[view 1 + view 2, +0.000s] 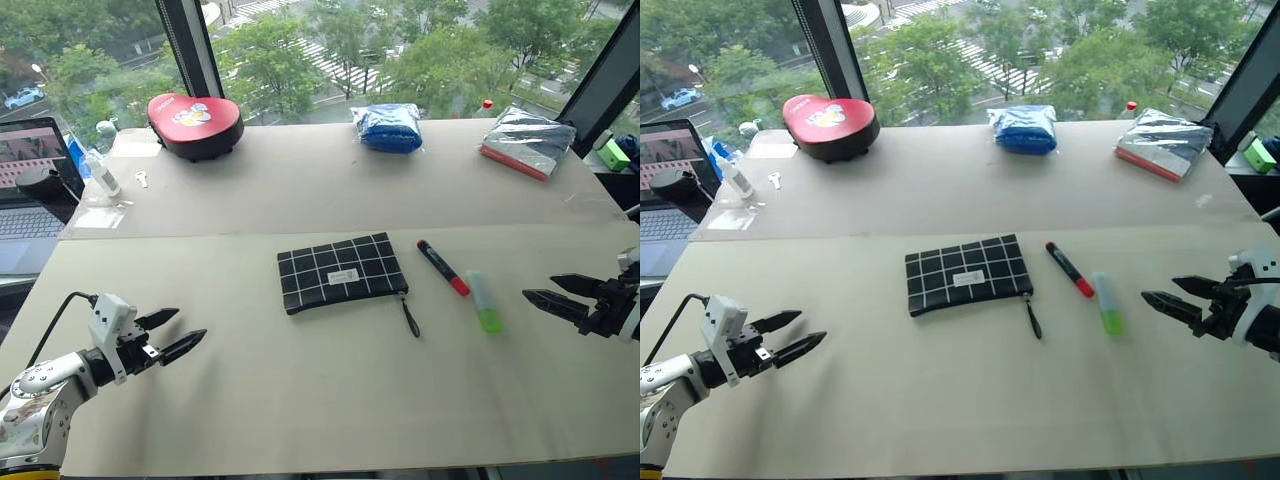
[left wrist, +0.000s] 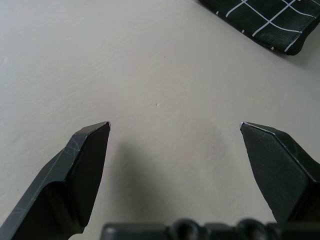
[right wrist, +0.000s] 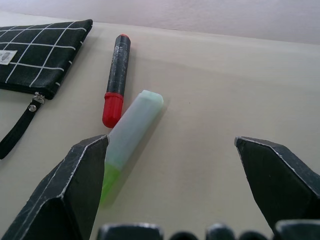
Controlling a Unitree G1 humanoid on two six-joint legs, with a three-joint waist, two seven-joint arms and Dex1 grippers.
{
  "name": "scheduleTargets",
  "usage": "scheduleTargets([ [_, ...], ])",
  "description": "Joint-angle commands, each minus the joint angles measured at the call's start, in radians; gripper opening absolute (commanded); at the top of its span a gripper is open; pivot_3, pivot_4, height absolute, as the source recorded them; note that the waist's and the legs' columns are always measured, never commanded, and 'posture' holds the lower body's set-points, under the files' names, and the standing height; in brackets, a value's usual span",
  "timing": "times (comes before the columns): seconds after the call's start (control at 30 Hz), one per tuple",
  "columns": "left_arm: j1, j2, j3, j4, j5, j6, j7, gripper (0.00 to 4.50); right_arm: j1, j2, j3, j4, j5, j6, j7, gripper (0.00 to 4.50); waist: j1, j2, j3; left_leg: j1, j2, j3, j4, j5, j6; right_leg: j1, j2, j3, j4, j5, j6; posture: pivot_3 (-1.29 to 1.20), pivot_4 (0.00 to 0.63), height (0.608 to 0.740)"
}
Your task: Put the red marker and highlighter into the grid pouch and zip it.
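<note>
**Handling notes: pens and pouch, nothing picked up yet**

Grid pouch (image 1: 341, 272) lies flat near the table's centre, zipper edge toward the robot, pull strap (image 1: 411, 316) trailing off its right corner. Zip looks closed, though I cannot be sure of it. Red marker (image 1: 443, 267) lies just right of the pouch, apart from it, angled. Highlighter (image 1: 484, 302) lies just beside the marker on the far-right side, green end nearest the robot; the two are close but not visibly touching.

Left gripper (image 1: 173, 334): fingers spread wide, empty, hovering over bare table (image 1: 300, 400) well left of the pouch. Right gripper (image 1: 548, 295): also spread wide, empty, aimed at the highlighter from the right.

Handling judgement:
- Marker: slim, rigid, smooth round barrel; probably light and prone to roll. Best pinched across mid-barrel.
- Highlighter: thicker, pale translucent plastic, flatter-sided (less likely to roll). Take it across the body, not the tapered green tip.
- Pouch: soft woven fabric, white grid on black, small white label. Will likely sag and slide if pulled one-handed, so one gripper should pin a corner while the other works the strap.

Table surface is matte, pale, smooth.
</note>
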State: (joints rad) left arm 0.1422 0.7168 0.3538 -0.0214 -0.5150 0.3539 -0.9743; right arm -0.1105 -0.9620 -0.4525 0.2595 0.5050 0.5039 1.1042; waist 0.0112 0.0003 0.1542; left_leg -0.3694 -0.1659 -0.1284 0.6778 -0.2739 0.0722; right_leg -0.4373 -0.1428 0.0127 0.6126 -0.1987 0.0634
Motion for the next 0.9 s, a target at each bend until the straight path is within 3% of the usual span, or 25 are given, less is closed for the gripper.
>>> scheduleTargets([
  [0.03,-0.026,-0.003,0.003,-0.032,-0.021,0.014,0.008,4.50,-0.007,-0.004,-0.038,-0.026,0.019,-0.002,-0.012,4.46,0.000,0.000,0.000,0.000,0.000,0.000,0.000,0.000,0.000,0.000,0.000,0.000,0.000,0.000,0.000,0.00,0.150,0.740],
  [0.13,-0.052,-0.001,-0.009,-0.063,-0.027,0.023,0.003,4.50,-0.006,0.012,-0.026,-0.042,0.021,0.003,-0.025,4.46,0.002,0.000,0.000,0.000,0.001,0.000,0.000,0.000,0.000,0.000,0.001,0.000,0.000,0.001,0.000,0.00,0.150,0.740],
  [0.27,-0.136,-0.003,-0.055,0.037,0.073,-0.153,-0.031,4.50,-0.018,0.030,0.000,-0.080,0.029,0.014,-0.029,4.46,0.002,0.000,0.000,0.000,0.001,0.001,0.000,0.000,0.000,0.000,0.002,0.001,0.000,0.001,-0.001,0.00,0.150,0.740],
  [0.43,-0.215,0.033,-0.138,0.147,0.233,-0.507,-0.107,4.50,-0.078,0.067,0.020,-0.148,0.089,0.074,-0.031,3.22,-0.002,0.000,0.000,0.000,0.004,0.004,0.000,0.000,-0.002,-0.001,0.004,0.002,-0.002,0.004,-0.003,0.00,0.150,0.740],
  [0.57,-0.280,0.067,-0.196,0.234,0.358,-0.734,-0.109,4.50,-0.126,0.106,0.089,-0.239,0.127,0.120,-0.031,1.77,-0.001,0.000,0.000,0.000,0.005,0.004,0.000,-0.001,-0.002,-0.002,0.005,0.002,-0.002,0.004,-0.003,0.00,0.150,0.740],
  [0.73,-0.332,0.075,-0.254,0.295,0.417,-0.872,-0.102,4.50,-0.180,0.189,0.208,-0.314,0.143,0.146,-0.028,0.02,0.000,0.000,0.000,0.000,0.006,0.004,0.000,-0.001,-0.002,-0.002,0.006,0.002,-0.002,0.005,-0.004,0.00,0.150,0.740],
  [0.9,-0.366,0.056,-0.323,0.301,0.486,-0.972,-0.065,4.50,-0.307,0.302,0.407,-0.306,0.011,0.085,-0.090,0.02,-0.003,-0.001,0.000,-0.001,0.006,0.004,0.001,0.001,0.001,-0.003,0.007,0.002,-0.001,0.005,-0.004,0.00,0.150,0.740],
])
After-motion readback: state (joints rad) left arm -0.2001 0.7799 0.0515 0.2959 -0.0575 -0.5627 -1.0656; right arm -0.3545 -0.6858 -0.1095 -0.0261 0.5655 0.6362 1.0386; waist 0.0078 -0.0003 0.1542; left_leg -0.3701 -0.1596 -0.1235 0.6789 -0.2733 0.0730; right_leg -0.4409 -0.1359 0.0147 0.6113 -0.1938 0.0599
